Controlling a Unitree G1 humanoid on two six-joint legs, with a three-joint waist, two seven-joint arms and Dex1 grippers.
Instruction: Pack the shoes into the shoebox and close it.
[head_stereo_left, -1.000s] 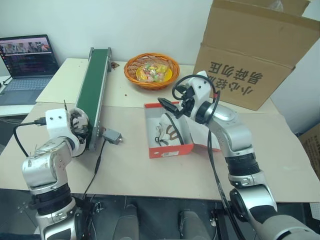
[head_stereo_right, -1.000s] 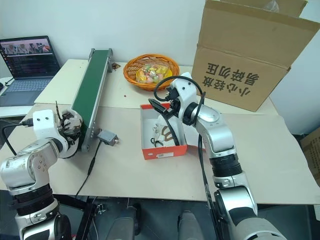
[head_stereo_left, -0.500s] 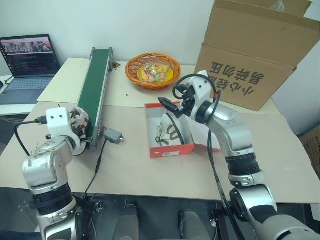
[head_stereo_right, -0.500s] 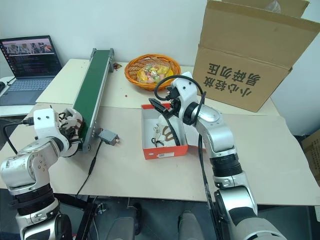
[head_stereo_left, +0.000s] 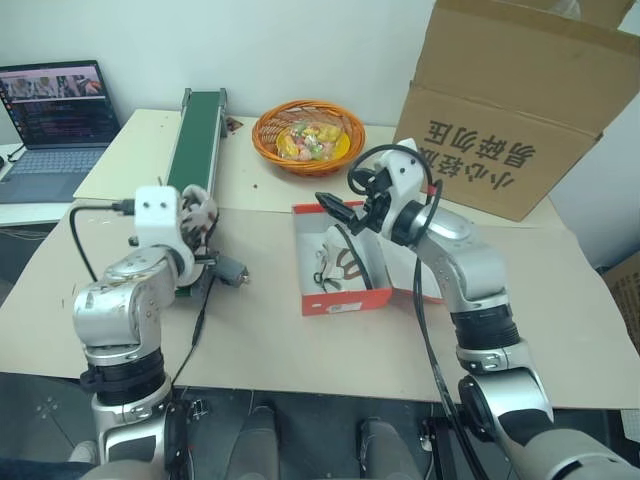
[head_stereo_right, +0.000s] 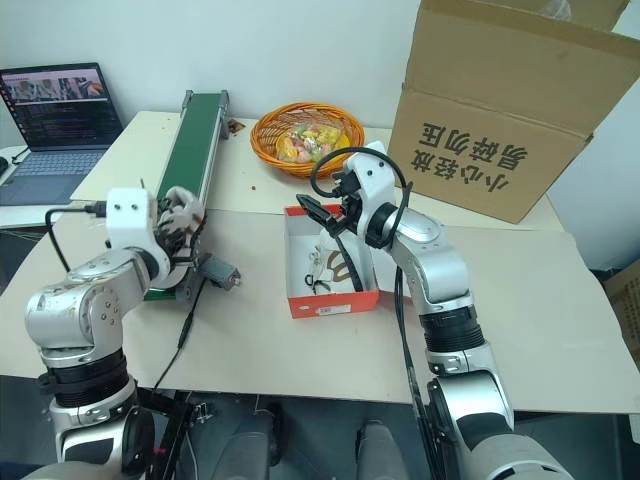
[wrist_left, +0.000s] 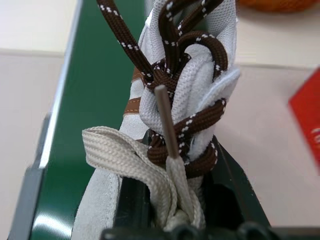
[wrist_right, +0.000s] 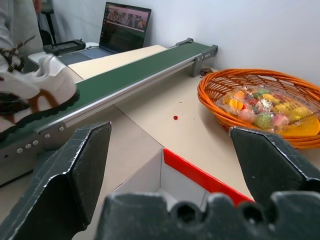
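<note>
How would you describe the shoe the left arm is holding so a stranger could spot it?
Find the long green conveyor belt. At its near end, the left gripper is shut on a small white shoe. Unlike its mate in the red shoebox, it is up off the table, brown laces dangling.

I count two shoes: one (head_stereo_left: 197, 209) at left of frame, one (head_stereo_left: 338, 264) inside the single red shoebox (head_stereo_left: 345, 299). One conveyor belt (head_stereo_left: 196, 140), one orange basket (head_stereo_left: 306, 135), one laptop (head_stereo_left: 55, 115), two brown cartons (head_stereo_left: 510, 110).
</note>
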